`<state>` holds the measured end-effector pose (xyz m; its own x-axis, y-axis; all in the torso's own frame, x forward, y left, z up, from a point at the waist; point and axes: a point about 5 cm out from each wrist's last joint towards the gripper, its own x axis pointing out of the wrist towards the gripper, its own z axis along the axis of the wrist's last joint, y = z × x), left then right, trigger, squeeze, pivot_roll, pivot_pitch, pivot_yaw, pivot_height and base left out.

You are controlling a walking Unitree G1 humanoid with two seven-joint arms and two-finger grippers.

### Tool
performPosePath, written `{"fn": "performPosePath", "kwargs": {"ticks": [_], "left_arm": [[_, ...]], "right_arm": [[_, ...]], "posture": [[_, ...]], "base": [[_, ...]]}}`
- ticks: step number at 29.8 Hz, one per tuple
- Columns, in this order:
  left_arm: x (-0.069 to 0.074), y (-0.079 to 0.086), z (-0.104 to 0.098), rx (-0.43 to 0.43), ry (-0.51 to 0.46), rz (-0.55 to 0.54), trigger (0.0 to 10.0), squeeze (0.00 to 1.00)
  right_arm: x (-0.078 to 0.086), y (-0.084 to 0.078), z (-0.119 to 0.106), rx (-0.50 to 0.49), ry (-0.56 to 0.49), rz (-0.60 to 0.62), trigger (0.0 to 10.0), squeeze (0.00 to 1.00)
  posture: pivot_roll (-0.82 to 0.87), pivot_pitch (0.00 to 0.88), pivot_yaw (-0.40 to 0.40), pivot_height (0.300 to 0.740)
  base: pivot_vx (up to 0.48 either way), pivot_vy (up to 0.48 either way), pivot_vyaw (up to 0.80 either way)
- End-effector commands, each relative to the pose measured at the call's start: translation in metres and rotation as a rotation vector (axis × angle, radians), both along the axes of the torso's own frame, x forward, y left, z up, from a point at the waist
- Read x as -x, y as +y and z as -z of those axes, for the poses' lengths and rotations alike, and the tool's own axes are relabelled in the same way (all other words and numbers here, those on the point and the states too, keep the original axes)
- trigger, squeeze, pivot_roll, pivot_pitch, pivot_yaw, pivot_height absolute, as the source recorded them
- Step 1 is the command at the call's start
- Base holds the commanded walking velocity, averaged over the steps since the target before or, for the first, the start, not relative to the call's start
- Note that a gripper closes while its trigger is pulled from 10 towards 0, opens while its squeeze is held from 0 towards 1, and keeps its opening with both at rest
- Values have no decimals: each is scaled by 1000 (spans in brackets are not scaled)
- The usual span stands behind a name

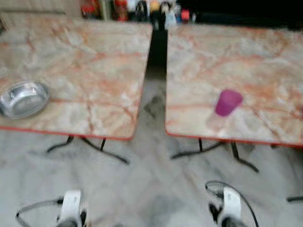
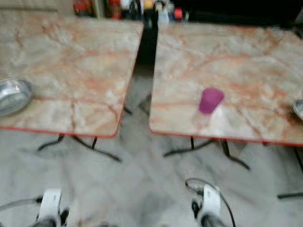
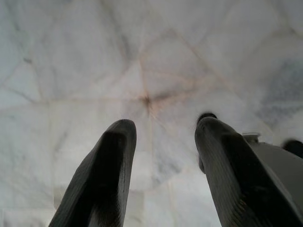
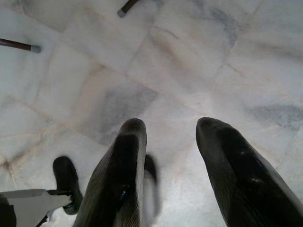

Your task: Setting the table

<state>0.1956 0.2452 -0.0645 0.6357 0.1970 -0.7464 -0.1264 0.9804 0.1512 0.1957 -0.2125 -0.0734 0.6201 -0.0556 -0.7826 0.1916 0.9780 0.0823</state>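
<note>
Cup first: purple plastic tumbler (image 1: 228,102) sits upright on the right-hand marble-patterned table with a red edge (image 1: 265,56), near that table's front edge and toward its left half, with bare top all round it. Shallow round steel bowl (image 1: 22,99) sits on the left-hand marble-patterned table with a red edge (image 1: 80,61), at its left front corner, well apart from the tumbler. Second steel dish (image 2: 298,109) is just visible at the right border of the right eye view, on the right table, mostly cut off. Tables stand side by side with a narrow dark gap (image 1: 157,52) between them; both rest on thin black metal legs (image 1: 94,146). Row of bottles and jars (image 1: 137,10) sits beyond the far edges of the tables, red and yellow among them, too blurred to tell apart. Floor is pale grey-white marble tile (image 1: 151,189). Head views are soft overall. Both arms hang low in front of the tables, wrists and cables showing at the bottom of the head views. Left gripper (image 3: 163,137) points down at the floor tiles, the two black fingers spread with a clear gap of floor between them, holding nothing. Right gripper (image 4: 170,137) likewise points at the floor, fingers apart, nothing between them; two black table feet (image 4: 124,8) show on the tile beyond it.
</note>
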Motion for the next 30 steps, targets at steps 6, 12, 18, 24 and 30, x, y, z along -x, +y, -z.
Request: {"fn": "performPosePath", "kwargs": {"ticks": [6, 12, 18, 24, 30], "left_arm": [[9, -1, 6, 6, 43, -6, 10000, 0], [11, -1, 6, 4, 48, -8, 10000, 0], [10, 1, 6, 1, 46, -13, 10000, 0], [10, 1, 6, 0, 46, -10, 10000, 0], [10, 2, 5, -2, 47, -9, 10000, 0]], "right_arm": [[5, -6, 2, 15, 19, 9, 10000, 0], [5, -6, 2, 24, 22, -6, 10000, 0], [6, -6, 2, 27, 27, -15, 10000, 0], [6, -5, 2, 27, 28, -20, 10000, 0], [7, -5, 3, 27, 29, -19, 10000, 0]], "posture": [[18, 159, -10, 740], [18, 159, -10, 740], [19, 139, -7, 740], [20, 132, -5, 740], [16, 132, -4, 740]], "base": [[0, -382, 0], [0, -382, 0], [163, -379, 110], [249, -377, 0], [252, -374, 0]]}}
